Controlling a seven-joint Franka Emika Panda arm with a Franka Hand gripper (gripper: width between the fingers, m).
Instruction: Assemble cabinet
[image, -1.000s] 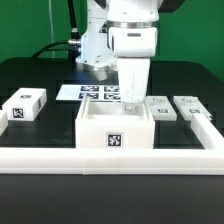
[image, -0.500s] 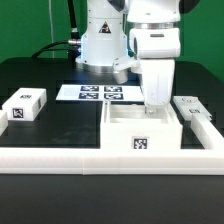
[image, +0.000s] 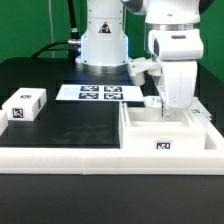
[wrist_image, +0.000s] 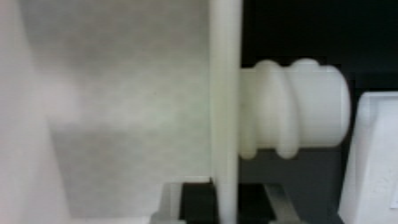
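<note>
Cabinet (image: 142, 130) sits near, at the exterior view's right, against the white border rail (image: 70, 157), open side up. Gripper (image: 172, 105) reaches down over its far wall, jaws apparently pinched on that wall; fingertips hidden. Assembly looks early: one tagged block (image: 25, 104) lies loose well apart at the exterior view's left, nothing visibly fitted. Wrist view is blurred; a ribbed round part (wrist_image: 294, 108) beside the wall is unidentifiable.

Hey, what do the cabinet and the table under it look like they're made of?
The cabinet looks like white plastic, matte: even colour, thick moulded walls, a printed black-and-white tag on its front. The table looks covered in a black matte sheet, perhaps cloth or rubber; no glare, but I can't tell which.
</note>
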